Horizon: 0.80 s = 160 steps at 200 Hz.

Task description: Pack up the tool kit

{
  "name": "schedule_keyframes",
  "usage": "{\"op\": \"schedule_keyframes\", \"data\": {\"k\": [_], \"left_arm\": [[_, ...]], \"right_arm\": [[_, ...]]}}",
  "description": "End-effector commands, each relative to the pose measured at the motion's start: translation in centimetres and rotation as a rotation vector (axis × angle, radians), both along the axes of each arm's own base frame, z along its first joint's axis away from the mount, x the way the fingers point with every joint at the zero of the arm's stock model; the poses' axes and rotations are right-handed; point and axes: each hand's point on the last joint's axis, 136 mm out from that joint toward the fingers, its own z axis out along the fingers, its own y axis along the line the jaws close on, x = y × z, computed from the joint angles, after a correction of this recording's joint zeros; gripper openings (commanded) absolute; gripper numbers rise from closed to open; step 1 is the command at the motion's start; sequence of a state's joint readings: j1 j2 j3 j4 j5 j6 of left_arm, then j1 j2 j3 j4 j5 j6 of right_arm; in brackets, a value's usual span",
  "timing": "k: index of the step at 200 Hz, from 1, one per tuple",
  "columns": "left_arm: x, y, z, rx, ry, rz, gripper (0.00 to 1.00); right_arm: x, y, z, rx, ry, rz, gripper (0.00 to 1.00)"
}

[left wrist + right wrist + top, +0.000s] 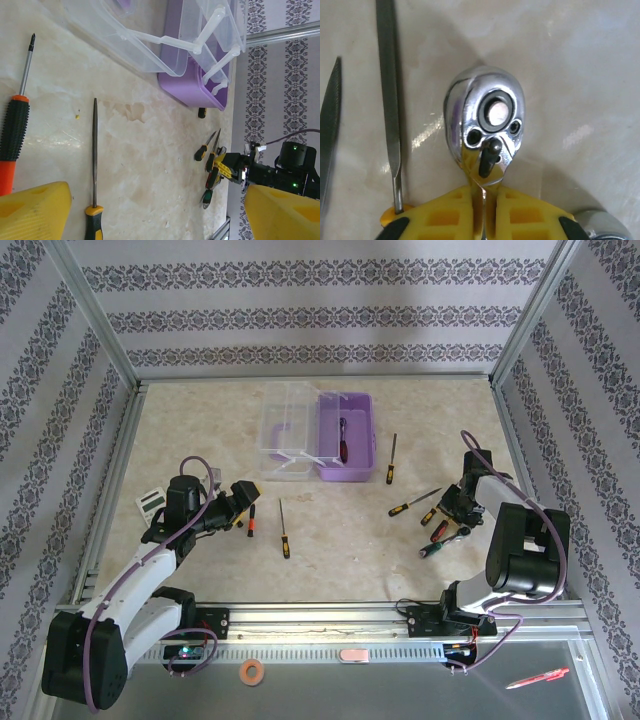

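I work in a lab test booth: aluminium frame posts [93,315] and patterned wallpaper panels [320,300] stand around my right gripper [456,529], with a marble-look tabletop [340,540] beneath it.

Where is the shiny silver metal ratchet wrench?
On the right side of the table: in the right wrist view the ratchet wrench is pinched at its neck by the shut right gripper, with a thin grey metal file just left of it.

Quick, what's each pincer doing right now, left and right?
Left pincer: open, holding nothing.
Right pincer: closed on the ratchet wrench.
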<state>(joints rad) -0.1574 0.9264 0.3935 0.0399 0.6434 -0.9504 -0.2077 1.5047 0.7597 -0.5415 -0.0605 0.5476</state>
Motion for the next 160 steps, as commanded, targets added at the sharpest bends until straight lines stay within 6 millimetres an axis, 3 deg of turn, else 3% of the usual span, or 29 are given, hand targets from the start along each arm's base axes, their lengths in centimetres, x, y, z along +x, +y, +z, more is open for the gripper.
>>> {"op": "schedule_keyframes", "data": {"k": [1, 97, 160], "left_arm": [[0.5, -0.2, 1.8, 0.004, -0.069, -0.009, 0.89], [1.0, 0.0, 1.6, 0.023, -0.058, 0.007, 0.89], [1.9, 0.9, -0.4, 0.050, 0.057, 0.082, 0.89]], "right_arm": [[1.3, 0.1, 0.3, 0.022, -0.033, 0.026, 0.04], [1.2, -0.6, 4.2, -0.060, -0.144, 0.039, 0.00], [1.4, -0.4, 8.5, -0.106, -0.300, 0.047, 0.00]]}}
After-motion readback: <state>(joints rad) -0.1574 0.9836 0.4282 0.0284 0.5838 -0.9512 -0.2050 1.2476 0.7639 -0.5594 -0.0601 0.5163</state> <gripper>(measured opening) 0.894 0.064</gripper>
